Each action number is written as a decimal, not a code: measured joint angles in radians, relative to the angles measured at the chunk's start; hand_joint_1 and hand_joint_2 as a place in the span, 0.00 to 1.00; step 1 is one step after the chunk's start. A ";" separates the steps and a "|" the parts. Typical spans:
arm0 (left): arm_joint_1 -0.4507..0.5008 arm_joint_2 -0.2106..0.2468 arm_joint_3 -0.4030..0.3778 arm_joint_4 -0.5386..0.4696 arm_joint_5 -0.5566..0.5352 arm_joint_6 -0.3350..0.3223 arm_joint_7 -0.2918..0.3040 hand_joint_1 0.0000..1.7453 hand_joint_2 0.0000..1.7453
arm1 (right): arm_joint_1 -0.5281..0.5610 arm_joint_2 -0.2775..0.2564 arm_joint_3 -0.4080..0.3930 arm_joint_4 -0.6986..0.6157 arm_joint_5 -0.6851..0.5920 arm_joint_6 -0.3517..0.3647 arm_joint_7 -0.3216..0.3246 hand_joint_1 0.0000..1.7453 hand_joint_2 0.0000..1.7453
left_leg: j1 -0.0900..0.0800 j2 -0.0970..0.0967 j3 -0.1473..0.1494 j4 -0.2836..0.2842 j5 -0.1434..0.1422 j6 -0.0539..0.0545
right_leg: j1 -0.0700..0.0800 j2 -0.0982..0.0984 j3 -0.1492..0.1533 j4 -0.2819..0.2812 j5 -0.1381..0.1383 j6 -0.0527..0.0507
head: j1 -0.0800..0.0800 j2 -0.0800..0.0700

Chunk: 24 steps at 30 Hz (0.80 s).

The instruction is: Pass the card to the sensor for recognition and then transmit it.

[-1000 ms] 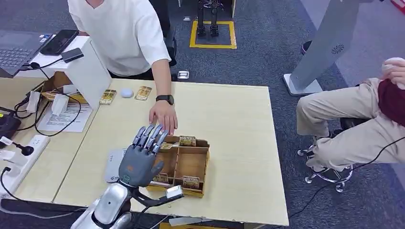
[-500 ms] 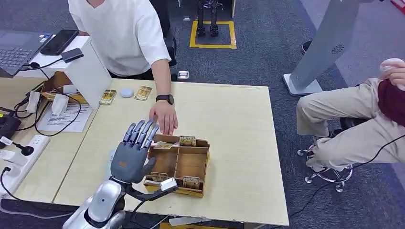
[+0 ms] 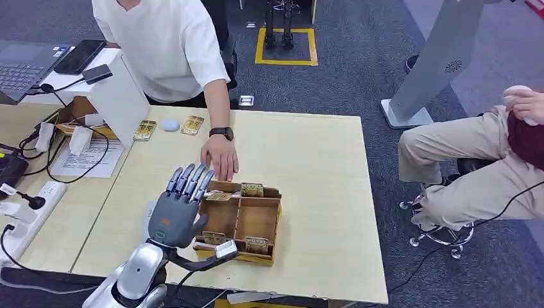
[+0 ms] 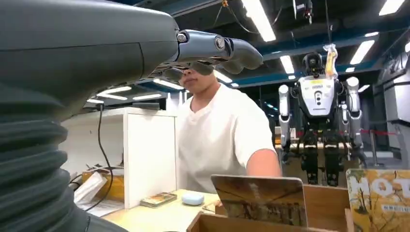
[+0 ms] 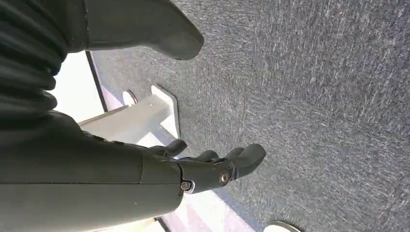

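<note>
A robotics lab: beyond the robot hand [image 3: 176,212] stands another humanoid robot [image 4: 316,104] (under ceiling strip lights), a laptop [image 3: 22,64] and cables left of the desk [image 3: 321,192].

The head view looks forward and down from high over the table [image 3: 321,167]. The left wrist view sits low at table level, facing the person [image 4: 220,130] across it (both share the wooden tray [image 3: 256,221]). The right wrist view faces the carpet [image 5: 314,96].
</note>
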 joint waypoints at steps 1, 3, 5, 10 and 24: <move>0.000 0.002 0.000 0.000 0.003 -0.008 -0.001 0.00 1.00 | 0.000 0.000 0.000 0.000 0.000 0.000 0.000 0.00 1.00 | 0.000 0.000 0.000 0.000 0.000 0.000 | 0.000 0.000 0.000 0.000 0.000 0.000 | 0.000 0.000; 0.000 0.004 0.000 0.000 0.009 -0.023 -0.006 0.00 1.00 | 0.000 0.000 0.000 0.001 0.002 0.000 0.000 0.00 1.00 | 0.000 0.000 0.000 0.000 0.000 0.000 | 0.000 0.000 0.000 0.000 0.000 0.000 | 0.000 0.000; 0.000 0.005 0.000 0.000 0.013 -0.029 -0.007 0.00 1.00 | 0.000 0.000 0.000 0.001 0.003 0.000 0.000 0.00 1.00 | 0.000 0.000 0.000 0.000 0.000 0.000 | 0.000 0.000 0.000 0.000 0.000 0.000 | 0.000 0.000; 0.000 0.006 0.000 0.000 0.015 -0.034 -0.007 0.00 1.00 | 0.000 0.000 0.000 0.001 0.003 0.000 0.000 0.00 1.00 | 0.000 0.000 0.000 0.000 0.000 0.000 | 0.000 0.000 0.000 0.000 0.000 0.000 | 0.000 0.000; 0.012 -0.015 0.000 0.047 0.026 -0.061 0.033 0.00 1.00 | 0.000 0.000 0.000 0.001 0.019 0.000 0.018 0.00 1.00 | 0.000 0.000 0.000 0.000 0.000 0.000 | 0.000 0.000 0.000 0.000 0.000 0.000 | 0.000 0.000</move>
